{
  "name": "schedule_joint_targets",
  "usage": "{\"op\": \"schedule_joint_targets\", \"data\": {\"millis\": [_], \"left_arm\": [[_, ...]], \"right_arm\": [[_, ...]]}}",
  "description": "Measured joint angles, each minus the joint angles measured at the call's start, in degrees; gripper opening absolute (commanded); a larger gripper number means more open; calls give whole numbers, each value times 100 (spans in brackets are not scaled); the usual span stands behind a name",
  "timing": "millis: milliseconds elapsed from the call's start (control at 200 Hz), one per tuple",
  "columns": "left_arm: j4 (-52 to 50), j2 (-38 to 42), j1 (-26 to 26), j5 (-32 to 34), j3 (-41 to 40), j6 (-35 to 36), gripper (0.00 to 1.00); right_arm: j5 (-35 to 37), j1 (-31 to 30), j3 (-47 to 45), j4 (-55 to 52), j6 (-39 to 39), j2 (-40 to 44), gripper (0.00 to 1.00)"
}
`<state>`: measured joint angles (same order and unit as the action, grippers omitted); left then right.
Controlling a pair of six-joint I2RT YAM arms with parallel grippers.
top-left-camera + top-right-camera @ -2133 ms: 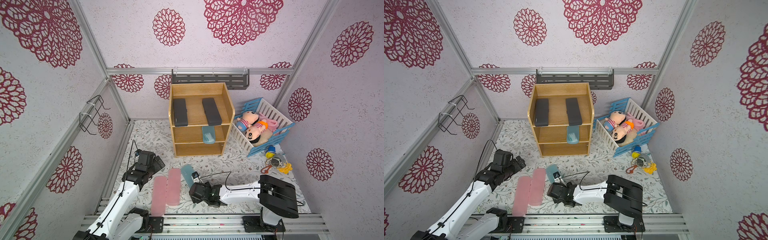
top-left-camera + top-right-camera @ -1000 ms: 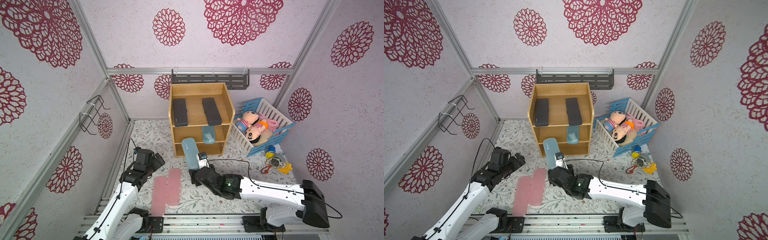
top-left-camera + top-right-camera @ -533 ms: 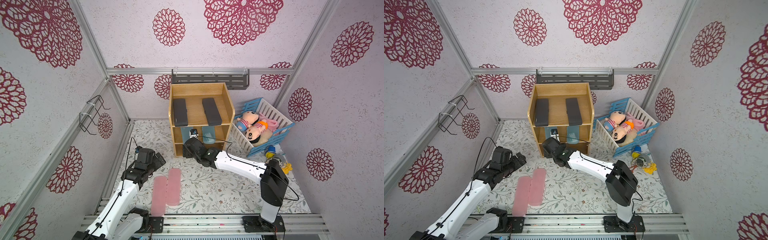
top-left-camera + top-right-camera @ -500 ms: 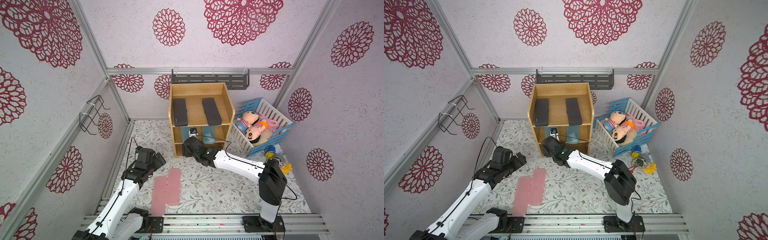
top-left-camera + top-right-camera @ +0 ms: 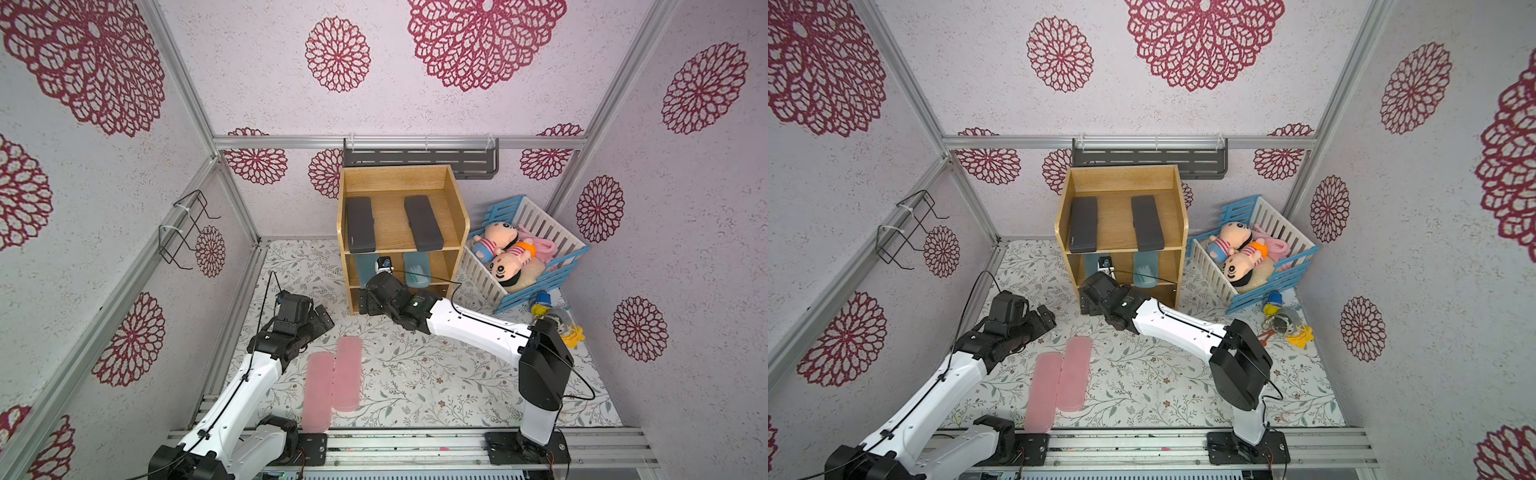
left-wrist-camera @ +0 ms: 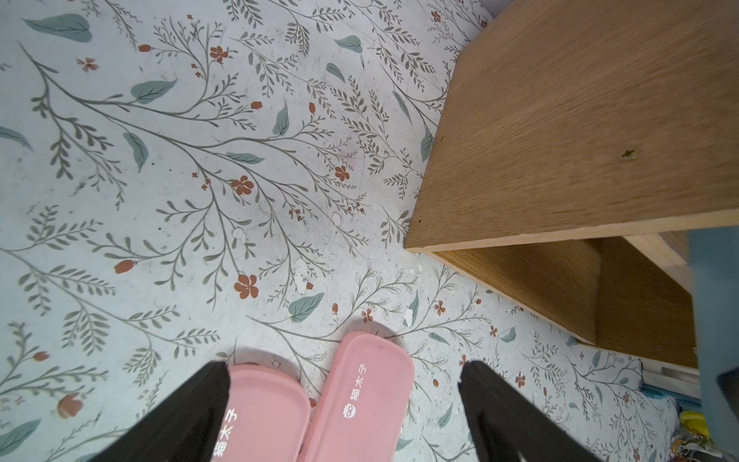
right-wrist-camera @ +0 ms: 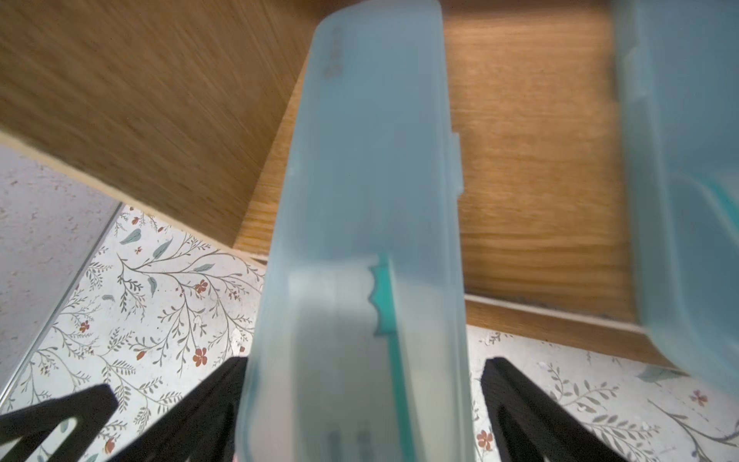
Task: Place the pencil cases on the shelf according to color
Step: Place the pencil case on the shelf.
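A floral mat covers the floor at lower centre, flower-patterned walls all round. Right gripper stands released around a teal case; left gripper spread wide, empty.

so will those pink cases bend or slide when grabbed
Probably stiff: the pink cases look like moulded plastic with raised rims. Likely slick: their surface looks smooth. Flat and side by side, they shouldn't roll, but pushing one may nudge the other.

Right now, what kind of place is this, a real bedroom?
Likely a robot practice booth dressed as a kid's room: robot arms on a metal rail, flowery wall panels in metal framing, a crate of dolls.
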<state>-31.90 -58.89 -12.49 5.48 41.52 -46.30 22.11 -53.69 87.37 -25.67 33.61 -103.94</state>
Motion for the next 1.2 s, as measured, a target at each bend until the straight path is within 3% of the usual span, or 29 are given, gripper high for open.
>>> {"op": "schedule_joint_targets", "data": {"millis": [275, 385, 505, 650, 1101, 1201], "left_arm": [[-28, 31, 0, 90, 26, 79, 97], [-39, 105, 0, 129, 28, 85, 97], [-39, 166, 0, 170, 28, 85, 97], [-42, 155, 0, 170, 28, 83, 97], [-52, 90, 0, 142, -22, 57, 97], [-57, 90, 0, 107, -79, 20, 97]], "right_arm": [[-7, -212, -682, 127, -15, 975, 96], [-13, -299, -1001, 199, -9, 1338, 85], [-101, -334, -1480, 334, -61, 1574, 59], [-155, -328, -1729, 492, -109, 1405, 49], [-262, -66, -35, 1021, -439, -328, 47], [-310, -57, 35, 1012, -444, -396, 55]]}}
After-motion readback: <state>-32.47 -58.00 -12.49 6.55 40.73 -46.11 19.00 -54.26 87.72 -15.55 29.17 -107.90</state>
